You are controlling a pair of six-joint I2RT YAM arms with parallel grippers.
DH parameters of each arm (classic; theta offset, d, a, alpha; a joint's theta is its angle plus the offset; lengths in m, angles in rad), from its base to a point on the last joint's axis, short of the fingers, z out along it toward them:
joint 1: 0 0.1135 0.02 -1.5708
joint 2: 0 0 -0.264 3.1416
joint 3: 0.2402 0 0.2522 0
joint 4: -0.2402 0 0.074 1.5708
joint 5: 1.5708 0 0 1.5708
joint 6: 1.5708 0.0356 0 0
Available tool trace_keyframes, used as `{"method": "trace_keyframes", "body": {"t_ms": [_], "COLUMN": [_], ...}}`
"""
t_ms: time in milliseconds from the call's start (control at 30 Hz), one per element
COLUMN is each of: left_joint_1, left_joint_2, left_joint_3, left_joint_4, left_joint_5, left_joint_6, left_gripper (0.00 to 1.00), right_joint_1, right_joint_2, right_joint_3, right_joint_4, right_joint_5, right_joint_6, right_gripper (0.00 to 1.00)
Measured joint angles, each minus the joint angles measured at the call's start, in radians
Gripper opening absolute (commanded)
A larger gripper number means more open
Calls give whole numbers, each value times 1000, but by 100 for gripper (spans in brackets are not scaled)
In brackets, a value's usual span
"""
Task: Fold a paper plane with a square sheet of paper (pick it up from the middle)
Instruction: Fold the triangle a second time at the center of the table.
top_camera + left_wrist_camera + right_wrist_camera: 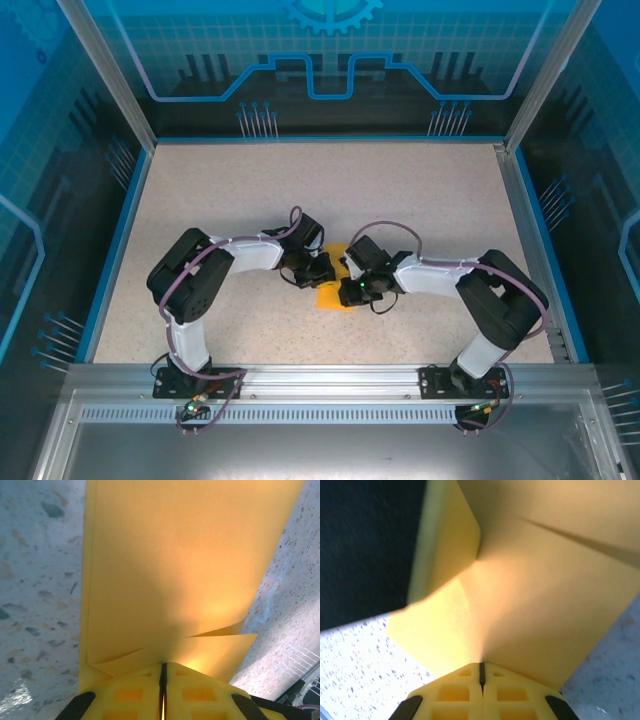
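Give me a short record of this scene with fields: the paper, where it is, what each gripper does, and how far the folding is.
object: square sheet of paper, orange-yellow, with folded layers overlapping
place: middle of the table, between the two arms
left gripper: shut on the sheet, pads pressed together on its near part
right gripper: shut on the sheet from the other side
folding: creases and flaps are visible; not yet a finished pointed plane
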Motion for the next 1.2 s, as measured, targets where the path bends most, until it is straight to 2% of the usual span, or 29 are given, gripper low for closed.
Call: {"method": "trace_keyframes", "body": {"t_ms": [200, 433, 533, 800, 1033, 1200], "left_joint_1": [-4, -4, -4, -3, -3, -3], "left_joint_2": [1, 2, 2, 3, 3, 5], "left_joint_3": [1, 4, 4, 4, 4, 8], "left_joint_4": [1, 0, 1, 1, 1, -6], "left_joint_5": [5, 8, 9, 11, 11, 7], "left_joint_6": [0, 0, -1, -19, -24, -23], "left_gripper": [11, 11, 11, 11, 11, 11], "right_joint_1": [-50, -66, -63, -53, -55, -67], "right_joint_2": [-68, -108, -90, 79, 108, 48], "right_joint_3": [-80, -75, -28, 124, 124, 45], "right_joint_4": [11, -68, -72, -40, -40, -10], "right_joint_5": [-40, -62, -68, -72, -69, -77], "right_joint_6": [-21, -20, -20, -20, -21, -37], "right_gripper": [5, 5, 5, 5, 4, 4]}}
